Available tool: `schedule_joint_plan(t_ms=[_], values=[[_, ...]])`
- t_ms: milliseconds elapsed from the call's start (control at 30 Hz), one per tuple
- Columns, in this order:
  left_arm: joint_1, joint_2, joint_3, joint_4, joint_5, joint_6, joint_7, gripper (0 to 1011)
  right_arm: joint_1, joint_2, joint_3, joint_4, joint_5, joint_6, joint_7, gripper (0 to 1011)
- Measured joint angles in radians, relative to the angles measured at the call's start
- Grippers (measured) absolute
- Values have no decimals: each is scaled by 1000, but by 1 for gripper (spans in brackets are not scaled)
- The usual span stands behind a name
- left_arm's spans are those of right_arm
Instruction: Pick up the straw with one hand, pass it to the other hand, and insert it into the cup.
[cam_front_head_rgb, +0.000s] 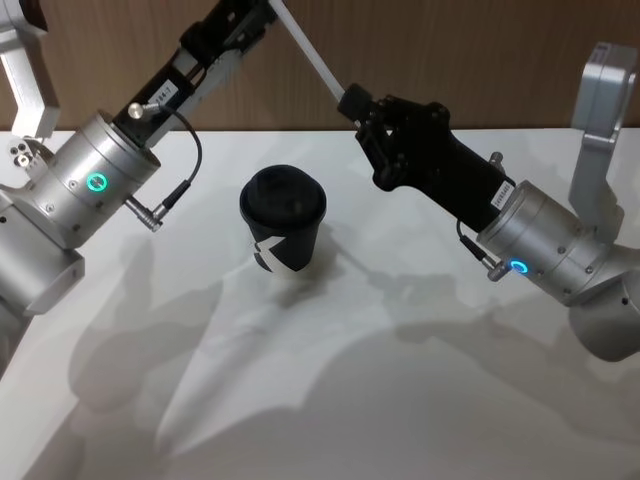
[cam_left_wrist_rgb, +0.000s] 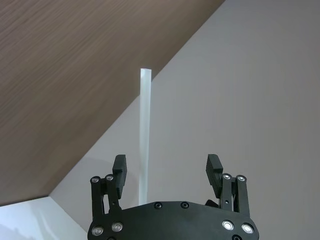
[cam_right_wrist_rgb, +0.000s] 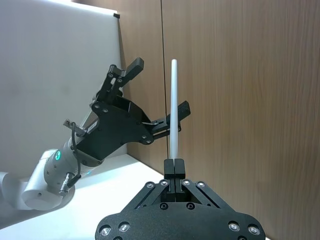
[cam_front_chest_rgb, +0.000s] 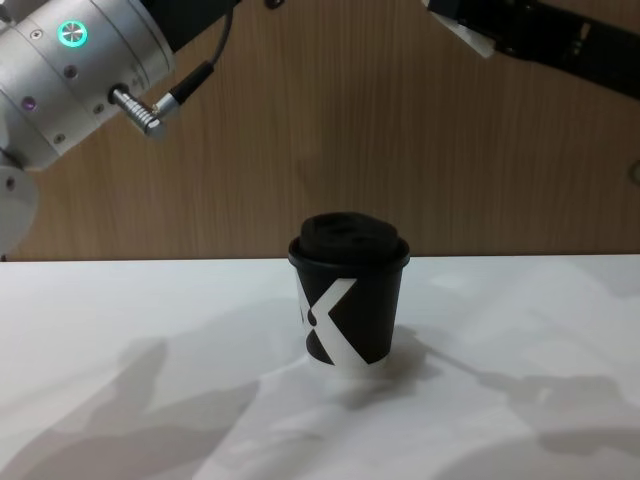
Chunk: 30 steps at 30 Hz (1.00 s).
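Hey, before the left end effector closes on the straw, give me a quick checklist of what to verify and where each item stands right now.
1. Right end effector shut on the straw: ok.
2. Left end effector open, with the straw between its fingers: ok.
3. Straw centred between those fingers: not ok, it sits nearer one finger.
4. Cup upright on the table, apart from both arms: ok.
5. Straw hole in the lid located: cannot tell.
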Motion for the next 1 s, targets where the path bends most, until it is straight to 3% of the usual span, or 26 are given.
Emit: schedule_joint_plan(t_ms=[700,1000], values=[[-34,13,43,29,1,17,13,1000,0,0,0,0,0,0,0,6],[-37,19,47,25,1,10,27,785,0,0,0,0,0,0,0,6]])
